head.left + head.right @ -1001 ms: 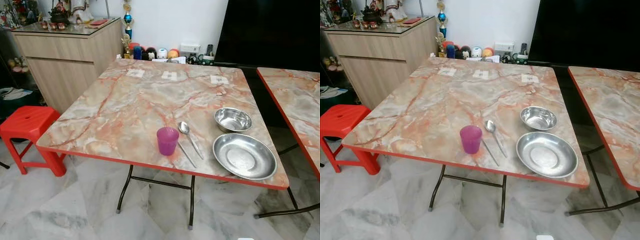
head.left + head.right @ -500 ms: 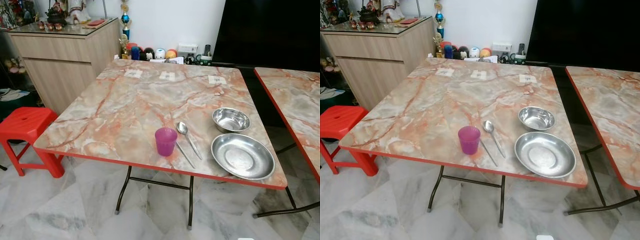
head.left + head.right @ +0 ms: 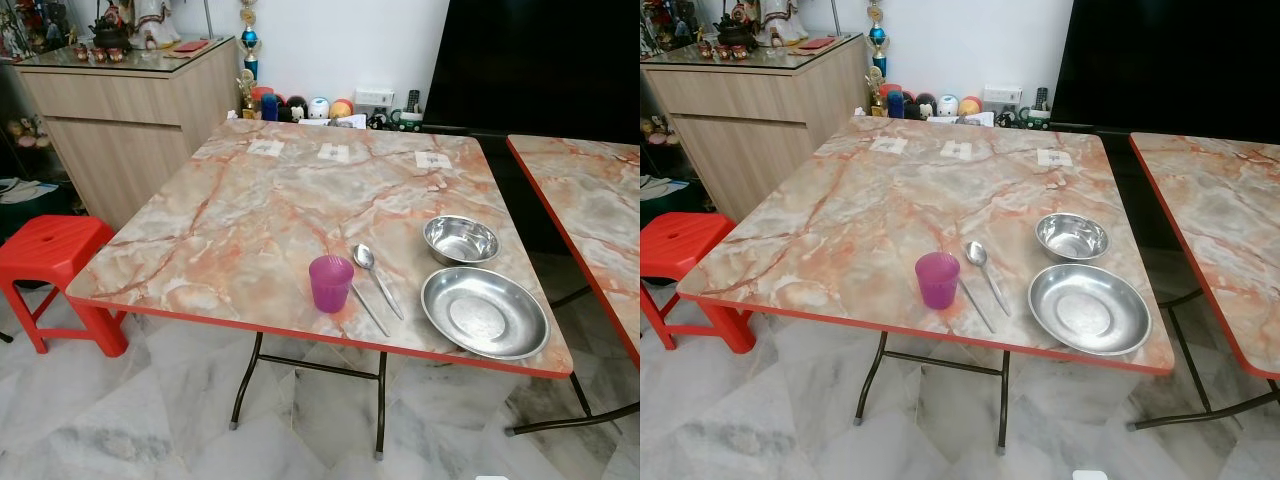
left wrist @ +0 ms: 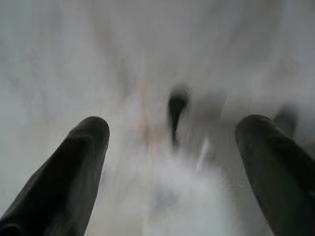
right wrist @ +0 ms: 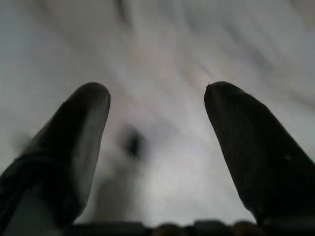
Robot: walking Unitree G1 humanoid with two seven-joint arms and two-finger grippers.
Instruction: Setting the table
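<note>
While both arms hang low over the pale marble floor, you have nothing in hand: the left gripper has its two black fingers spread wide apart with only blurred floor between them, and the right gripper is likewise spread and empty.

Everything you need sits bunched at the near right corner of the marble-patterned table. You see the purple cup upright, the spoon lying just beside it on its right with what looks like a second thin utensil alongside, then the large steel plate close to the red front edge, and the small steel bowl just behind the plate.

Your main risk, as I judge it, is that plate: it lies so near the rim that a nudge from an arm rising beneath the edge could tip it off. The cup is light and could topple if you reach past it for the spoon. The spoon lies flat on a slick top, so your fingers may skate over it. Mind the red stool near the table's left side if you step that way.
</note>
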